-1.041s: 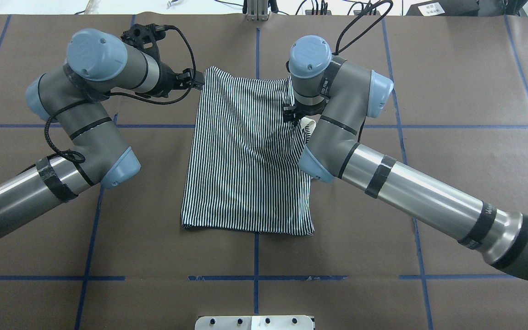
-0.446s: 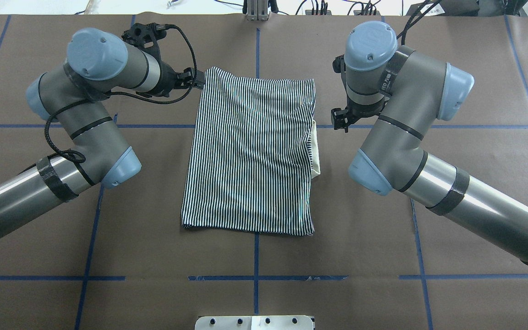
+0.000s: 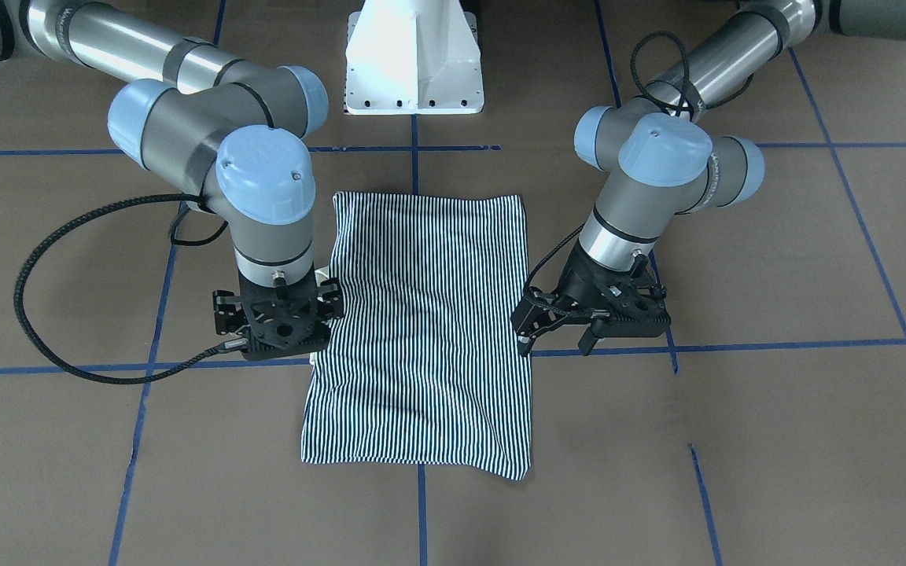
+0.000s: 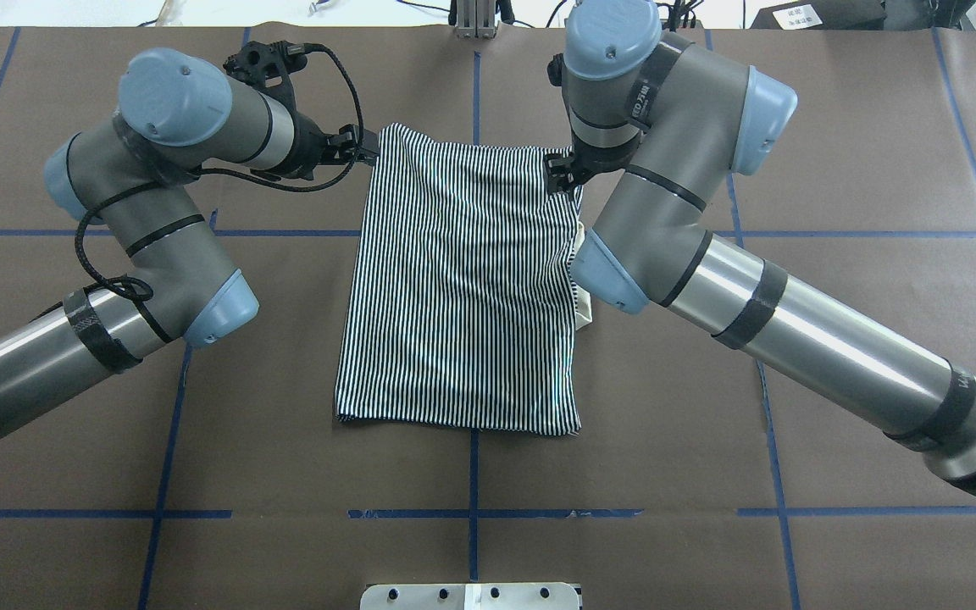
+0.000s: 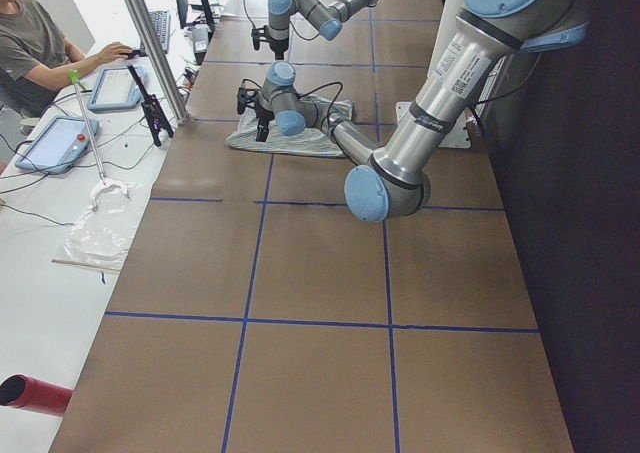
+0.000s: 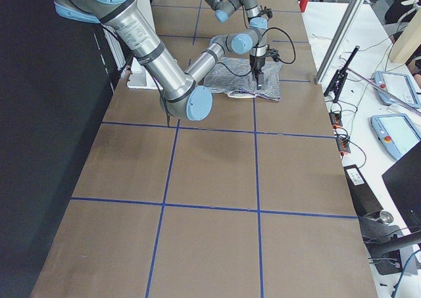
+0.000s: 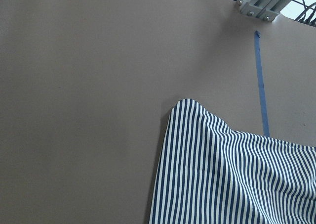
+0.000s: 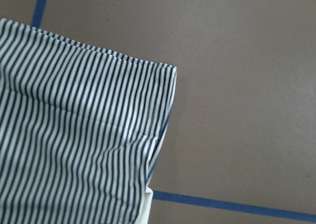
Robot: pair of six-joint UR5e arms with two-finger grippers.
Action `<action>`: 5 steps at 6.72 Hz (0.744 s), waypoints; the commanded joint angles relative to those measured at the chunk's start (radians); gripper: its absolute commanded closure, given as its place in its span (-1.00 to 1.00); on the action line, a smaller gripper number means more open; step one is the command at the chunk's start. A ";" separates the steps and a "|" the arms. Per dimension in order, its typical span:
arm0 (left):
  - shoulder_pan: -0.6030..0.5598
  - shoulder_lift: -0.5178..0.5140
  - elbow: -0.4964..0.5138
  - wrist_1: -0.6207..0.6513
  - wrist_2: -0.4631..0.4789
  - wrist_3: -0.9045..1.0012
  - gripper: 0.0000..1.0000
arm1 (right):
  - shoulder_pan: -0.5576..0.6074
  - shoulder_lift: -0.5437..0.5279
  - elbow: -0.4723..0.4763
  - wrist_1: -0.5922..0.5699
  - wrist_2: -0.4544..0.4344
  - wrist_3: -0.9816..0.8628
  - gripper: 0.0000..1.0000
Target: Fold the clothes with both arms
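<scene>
The striped polo shirt (image 4: 463,288) lies folded into a flat rectangle mid-table, also visible from the front (image 3: 421,330). A strip of its cream collar (image 4: 587,309) pokes out along the right edge. My left gripper (image 4: 361,151) sits open just outside the shirt's far left corner (image 7: 185,105), with nothing between its fingers (image 3: 523,339). My right gripper (image 4: 560,174) hovers above the far right corner (image 8: 165,68) and looks open, holding nothing. In the front view its fingertips are hidden under the wrist (image 3: 276,318).
Brown paper with blue tape lines (image 4: 471,512) covers the table. The white pedestal base (image 3: 414,63) stands at the robot's side. A metal post (image 4: 475,17) rises at the far edge. A person (image 5: 30,43) sits at a side desk with tablets.
The right gripper left the shirt, swung out to the right, then came back over the far right corner. The shirt's right side settled flat. The left arm stayed still.
</scene>
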 commanded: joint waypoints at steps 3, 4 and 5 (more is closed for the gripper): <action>0.024 0.305 -0.323 0.009 -0.148 -0.153 -1.00 | 0.000 -0.143 0.219 0.056 0.224 0.201 -1.00; 0.085 0.333 -0.364 0.012 -0.137 -0.338 -1.00 | -0.007 -0.201 0.305 0.064 0.248 0.273 -1.00; 0.204 0.336 -0.374 0.043 -0.010 -0.501 -1.00 | -0.018 -0.237 0.359 0.065 0.252 0.295 -1.00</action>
